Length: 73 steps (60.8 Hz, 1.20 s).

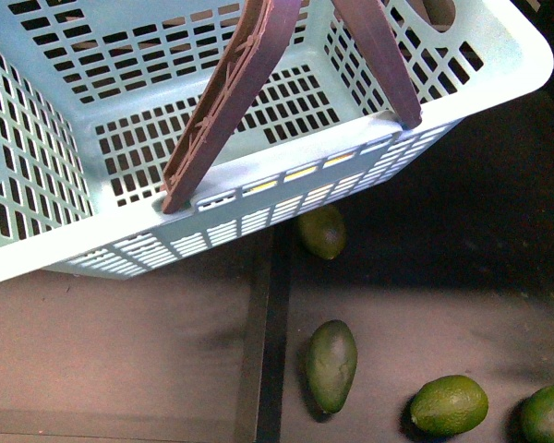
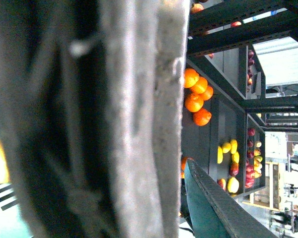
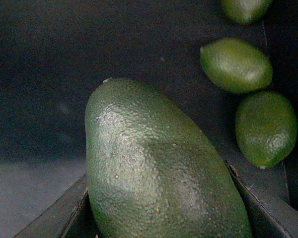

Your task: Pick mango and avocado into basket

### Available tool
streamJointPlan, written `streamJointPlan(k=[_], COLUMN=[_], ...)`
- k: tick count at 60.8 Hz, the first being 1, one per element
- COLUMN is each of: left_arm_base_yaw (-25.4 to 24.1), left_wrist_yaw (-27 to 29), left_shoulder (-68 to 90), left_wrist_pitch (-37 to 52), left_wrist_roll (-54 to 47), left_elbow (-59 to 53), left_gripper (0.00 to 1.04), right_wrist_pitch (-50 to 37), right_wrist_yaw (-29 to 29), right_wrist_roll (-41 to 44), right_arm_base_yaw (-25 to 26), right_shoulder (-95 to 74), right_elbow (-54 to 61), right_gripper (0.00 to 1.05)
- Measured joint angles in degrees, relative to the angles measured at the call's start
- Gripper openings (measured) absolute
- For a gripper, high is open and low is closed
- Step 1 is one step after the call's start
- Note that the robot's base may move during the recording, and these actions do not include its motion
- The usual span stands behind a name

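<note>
One basket [image 1: 499,55], two avocados [image 1: 331,365] [image 1: 323,231], three limes [image 3: 236,64] [image 3: 265,128] [image 3: 244,9]

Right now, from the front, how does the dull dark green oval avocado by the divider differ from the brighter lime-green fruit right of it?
The dull dark green oval avocado is matte and darker; the brighter lime-green fruit is glossier. The avocado is longer and tapers; the fruit is shorter and rounder. The avocado points away from the camera; the fruit lies crosswise. Both rest on the dark shelf, outside the light turquoise plastic basket.
</note>
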State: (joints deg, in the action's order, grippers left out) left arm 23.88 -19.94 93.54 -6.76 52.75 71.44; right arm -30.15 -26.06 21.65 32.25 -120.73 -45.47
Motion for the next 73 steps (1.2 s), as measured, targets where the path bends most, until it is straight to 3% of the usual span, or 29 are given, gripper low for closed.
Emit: streamJointPlan(k=[16, 24, 31, 50, 60, 73], left_arm_base_yaw=[0.0, 0.0, 0.0, 0.0, 0.0, 0.0], left_wrist_yaw=[0.0, 0.2, 0.2, 0.0, 0.0, 0.1], left_shoulder=[0.0, 0.0, 0.0, 0.0, 0.0, 0.0], left_wrist_pitch=[0.0, 0.0, 0.0, 0.0, 0.0, 0.0], left_wrist_roll=[0.0, 0.0, 0.0, 0.0, 0.0, 0.0], left_elbow=[0.0, 0.0, 0.0, 0.0, 0.0, 0.0], left_gripper=[0.29, 0.29, 0.29, 0.29, 0.29, 0.29], right_wrist_pitch=[-1.6, -0.9, -1.3, -8.7, -9.9, -10.3], right_wrist_yaw=[-6.5, -4.9, 0.1, 13.9, 17.6, 20.5], right_wrist_roll=[-8.9, -14.4, -18.8, -23.2, -24.0, -24.9], right_arm_base_yaw=[-5.0, -11.1, -19.9, -42.0, -48.2, -52.2], right_shoulder=[30.0, 43.2, 50.3, 40.9, 33.5, 26.5], right_elbow=[16.2, 19.0, 19.2, 11.4, 5.4, -0.1], right_gripper=[0.61, 0.61, 0.61, 0.61, 0.61, 0.61])
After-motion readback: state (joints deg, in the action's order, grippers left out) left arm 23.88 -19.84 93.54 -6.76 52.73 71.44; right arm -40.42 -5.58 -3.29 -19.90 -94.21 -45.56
